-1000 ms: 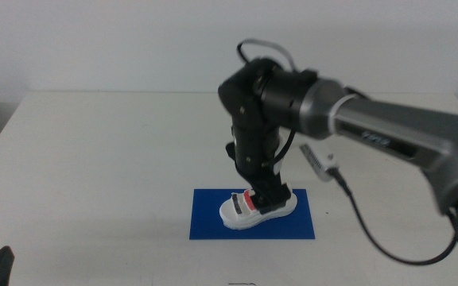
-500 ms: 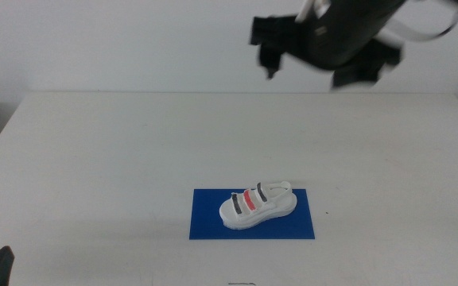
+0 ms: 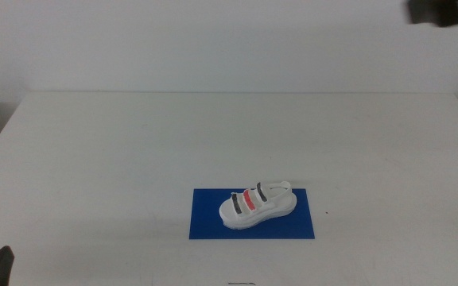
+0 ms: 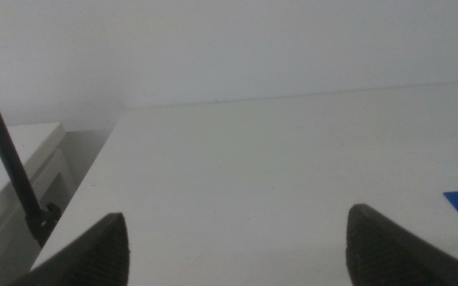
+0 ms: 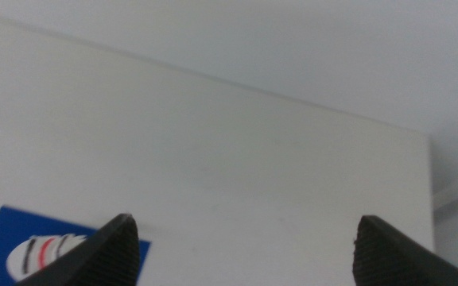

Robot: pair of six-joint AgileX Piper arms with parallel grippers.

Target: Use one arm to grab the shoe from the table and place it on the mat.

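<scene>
Left pincer [image 4: 233, 246] is sitting low at the near bench [image 3: 118, 151] edge with jaws spread wide, just waiting. The shoe [image 3: 258, 206] is resting sole-down on the blue mat [image 3: 205, 226], well ahead of it and toward the right pincer's side, so I'd say placement's done. Right pincer [image 5: 241, 246] is hanging high and to the right of the shoe, jaws apart, nothing held
</scene>
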